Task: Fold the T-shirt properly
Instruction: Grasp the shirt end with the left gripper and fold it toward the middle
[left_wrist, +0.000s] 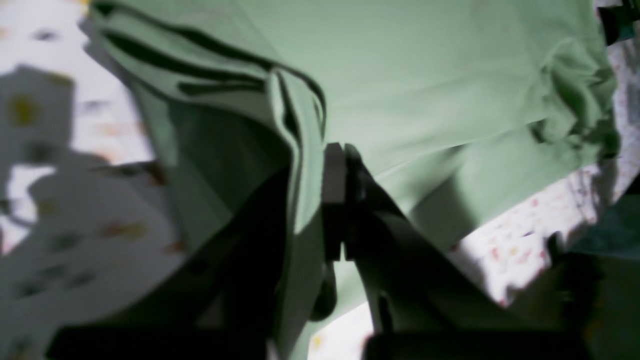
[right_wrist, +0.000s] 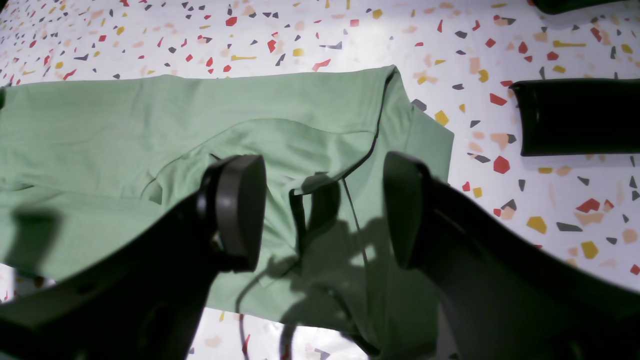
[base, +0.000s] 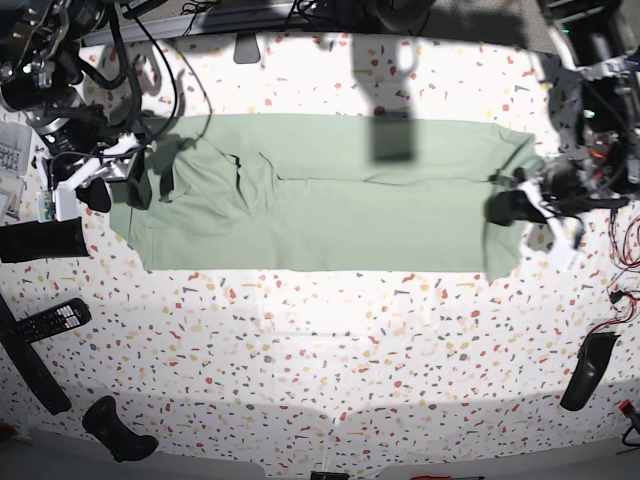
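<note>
Two layers of soft, limp T-shirt (left_wrist: 425, 90) hem pinch in my left gripper (left_wrist: 340, 150); right gripper (right_wrist: 325, 210) hovers spread above the collar end.

T-shirt (base: 330, 200): pale sage green, plain, darker in its folds. Table (base: 330, 350): white, speckled with red, yellow, peach and dark grey chips. Right gripper (right_wrist: 325, 210) and left gripper (left_wrist: 340, 200): black. Remote control (base: 45, 320), left of base frame: black.

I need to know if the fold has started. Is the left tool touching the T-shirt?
Touching. In the left wrist view the left tool is shut on a lifted fold of the T-shirt.
</note>
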